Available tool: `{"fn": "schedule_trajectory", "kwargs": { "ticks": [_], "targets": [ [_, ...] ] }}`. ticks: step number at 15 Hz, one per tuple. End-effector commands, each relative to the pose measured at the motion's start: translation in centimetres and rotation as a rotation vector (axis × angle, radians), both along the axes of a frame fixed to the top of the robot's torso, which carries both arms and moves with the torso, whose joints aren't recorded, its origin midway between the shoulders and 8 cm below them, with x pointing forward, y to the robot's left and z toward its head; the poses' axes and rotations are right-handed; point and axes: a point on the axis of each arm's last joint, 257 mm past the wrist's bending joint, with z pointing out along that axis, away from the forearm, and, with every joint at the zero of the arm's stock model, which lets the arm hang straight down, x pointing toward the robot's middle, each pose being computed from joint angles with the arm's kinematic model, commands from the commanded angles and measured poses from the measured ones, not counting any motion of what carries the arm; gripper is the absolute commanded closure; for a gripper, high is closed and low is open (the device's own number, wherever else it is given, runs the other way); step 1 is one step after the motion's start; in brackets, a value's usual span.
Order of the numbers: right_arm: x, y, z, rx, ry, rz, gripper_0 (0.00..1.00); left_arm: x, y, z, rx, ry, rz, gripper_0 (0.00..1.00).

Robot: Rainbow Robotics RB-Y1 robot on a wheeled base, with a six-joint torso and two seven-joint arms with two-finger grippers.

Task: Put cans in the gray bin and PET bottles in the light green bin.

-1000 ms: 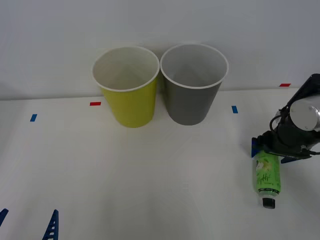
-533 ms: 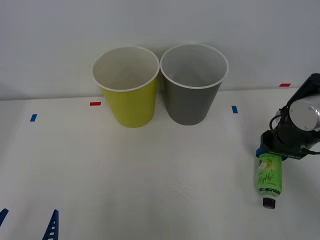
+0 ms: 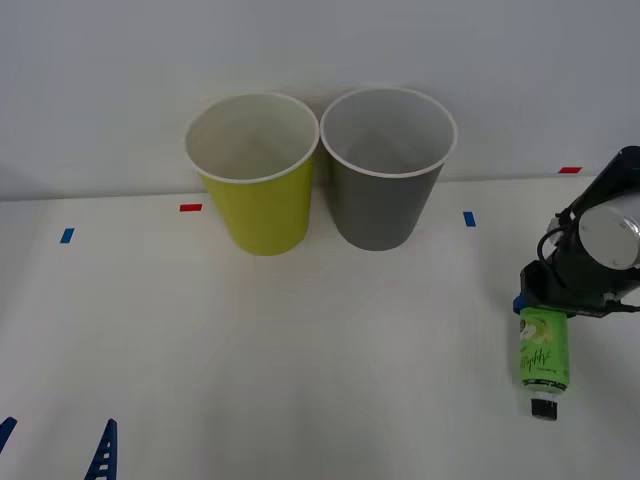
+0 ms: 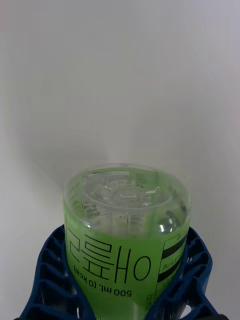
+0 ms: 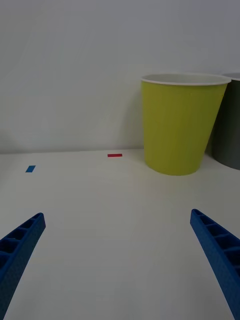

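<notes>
Neither white-rimmed bin is holding anything — the right gripper (image 3: 545,308), at four o'clock, is clenching the small clear green-labelled PET bottle (image 3: 544,352) (delivery to the lime light green bin (image 3: 256,175) remaining); the left gripper (image 5: 120,265) is idling, released.

PET bottle (image 4: 127,225) – clear glossy plastic | table (image 3: 300,350) – matt white

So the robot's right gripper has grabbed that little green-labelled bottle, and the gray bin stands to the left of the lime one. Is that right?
Not quite. The right gripper is indeed shut on the green-labelled bottle, but the bins are the other way round: in the front view the gray bin stands to the right of the lime bin, the two side by side.
</notes>
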Motion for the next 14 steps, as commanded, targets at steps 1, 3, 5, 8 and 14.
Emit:
{"fn": "schedule_trajectory", "kwargs": {
  "ticks": [1,3,5,8,14],
  "targets": [
    [-0.7,1.1,2.1,0.022,-0.046,0.032,1.00,0.0,0.0,0.0,0.000,0.000,0.000,0.00],
    [-0.7,1.7,3.5,0.029,-0.111,0.062,1.00,0.0,0.0,0.0,0.000,0.000,0.000,0.00],
    [-0.7,1.6,5.2,0.031,-0.194,0.105,1.00,0.0,0.0,0.0,0.000,0.000,0.000,0.00],
    [0.0,1.7,9.4,0.010,-0.368,0.106,1.00,0.0,0.0,0.0,0.000,0.000,0.000,0.00],
    [0.3,3.9,14.9,0.030,-0.590,0.083,1.00,0.0,0.0,0.0,0.000,0.000,0.000,0.00]
  ]
}}
